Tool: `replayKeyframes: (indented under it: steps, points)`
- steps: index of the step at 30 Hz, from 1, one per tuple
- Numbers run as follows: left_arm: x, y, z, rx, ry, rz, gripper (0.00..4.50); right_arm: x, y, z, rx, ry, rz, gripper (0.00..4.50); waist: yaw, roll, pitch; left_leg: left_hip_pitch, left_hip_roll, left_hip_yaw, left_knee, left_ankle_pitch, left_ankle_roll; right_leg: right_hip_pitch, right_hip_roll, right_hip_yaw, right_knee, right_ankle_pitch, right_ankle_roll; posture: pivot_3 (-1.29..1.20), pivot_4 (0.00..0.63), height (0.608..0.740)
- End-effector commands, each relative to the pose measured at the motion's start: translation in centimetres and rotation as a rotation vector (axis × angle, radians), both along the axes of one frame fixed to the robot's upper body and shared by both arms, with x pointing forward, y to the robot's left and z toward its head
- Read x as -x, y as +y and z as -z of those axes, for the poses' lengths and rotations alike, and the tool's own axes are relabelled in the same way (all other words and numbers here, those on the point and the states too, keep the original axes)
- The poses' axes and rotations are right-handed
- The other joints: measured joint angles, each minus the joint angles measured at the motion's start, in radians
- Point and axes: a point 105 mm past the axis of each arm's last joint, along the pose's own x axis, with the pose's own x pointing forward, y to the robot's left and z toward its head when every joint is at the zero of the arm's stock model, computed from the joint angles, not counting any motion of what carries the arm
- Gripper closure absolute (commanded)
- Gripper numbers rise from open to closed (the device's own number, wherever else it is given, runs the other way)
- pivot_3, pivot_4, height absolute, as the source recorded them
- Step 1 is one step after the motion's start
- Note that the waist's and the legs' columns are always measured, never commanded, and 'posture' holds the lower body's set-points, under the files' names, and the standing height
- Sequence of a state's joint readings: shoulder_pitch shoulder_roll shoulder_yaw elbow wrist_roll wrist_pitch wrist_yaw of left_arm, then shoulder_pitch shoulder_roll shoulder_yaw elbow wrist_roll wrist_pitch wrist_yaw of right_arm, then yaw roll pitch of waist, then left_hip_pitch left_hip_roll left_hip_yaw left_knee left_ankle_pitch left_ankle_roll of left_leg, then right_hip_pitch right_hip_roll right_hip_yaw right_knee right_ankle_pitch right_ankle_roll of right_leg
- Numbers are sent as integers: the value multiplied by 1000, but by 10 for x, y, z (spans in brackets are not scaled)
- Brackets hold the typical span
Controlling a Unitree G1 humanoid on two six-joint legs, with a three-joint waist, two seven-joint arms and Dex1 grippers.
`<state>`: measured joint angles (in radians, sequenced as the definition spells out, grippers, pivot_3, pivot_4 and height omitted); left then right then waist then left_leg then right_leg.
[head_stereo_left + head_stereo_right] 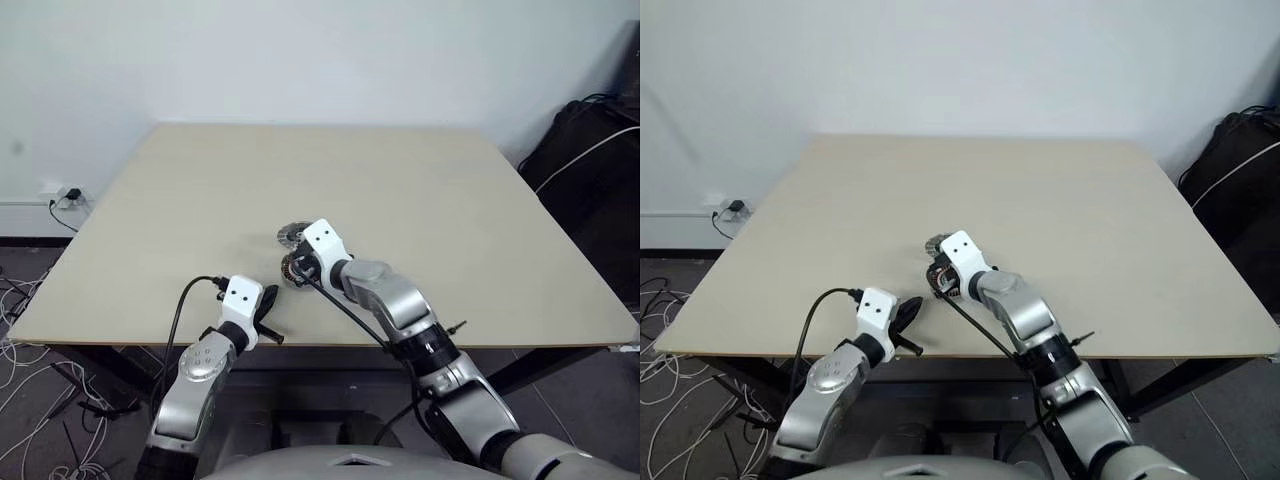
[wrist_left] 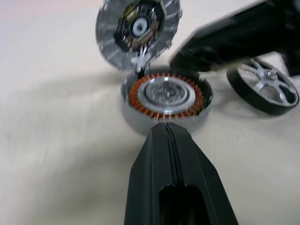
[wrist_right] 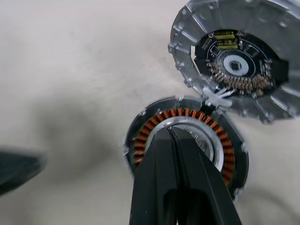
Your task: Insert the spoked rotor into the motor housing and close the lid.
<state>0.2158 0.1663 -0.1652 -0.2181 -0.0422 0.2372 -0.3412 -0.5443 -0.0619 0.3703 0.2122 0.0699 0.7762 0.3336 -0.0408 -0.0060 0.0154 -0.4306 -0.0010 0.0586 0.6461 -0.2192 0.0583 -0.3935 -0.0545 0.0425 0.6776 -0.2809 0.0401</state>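
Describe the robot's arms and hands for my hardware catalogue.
Silver-grey rounded arm segments end in white wrist blocks with two dark dots. A black cable loops to the left hand; another runs along the right arm to the right hand. Fingers are black, tapered.

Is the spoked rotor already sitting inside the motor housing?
No, the spoked rotor lies on the table beside the motor housing, apart from it.

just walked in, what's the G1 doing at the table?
It is assembling a motor on the beige table. The round metal motor housing with copper-brown windings sits open, its round silver-grey lid lying beside it, inner circuit face showing. The black-rimmed silver spoked rotor is still outside. The right end effector, shut, hovers over the housing; the left end effector, shut, points at it from nearby.
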Motion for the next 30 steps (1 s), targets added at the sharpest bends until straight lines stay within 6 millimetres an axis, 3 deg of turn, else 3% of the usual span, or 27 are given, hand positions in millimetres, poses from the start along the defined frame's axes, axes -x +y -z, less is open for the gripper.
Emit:
replayKeyframes:
  steps: [1, 11, 21, 30]
  points:
    - [1, 4, -16, 10, -69, -29, 4500, -10, 12, -14, -12, -57, -31, 4484, -2, 0, 0, 0, 0, 0, 0, 0, 0, 0, 0, 0, 0, 0, 0, 0, 0, 740]
    - [4, 6, -15, 28, -62, -51, 4500, -17, 18, -3, 26, -34, -57, 4484, -5, 1, 0, 0, -3, 0, -1, 0, 0, 0, -6, -6, 0, 0, 0, 0, 0, 740]
    - [2, -1, -16, 41, -60, -24, 4500, -24, 0, 6, 56, -20, 5, 4484, -12, 2, 1, 0, -3, -1, -2, 0, 0, 0, -6, -7, 0, 0, 0, 0, 0, 740]
    - [0, -3, -14, 50, -53, -17, 4500, -21, -2, 18, 75, 18, -18, 4484, -20, 2, 1, 0, -4, -2, -2, 0, 0, 0, -6, -7, 0, 0, 0, 0, 0, 740]
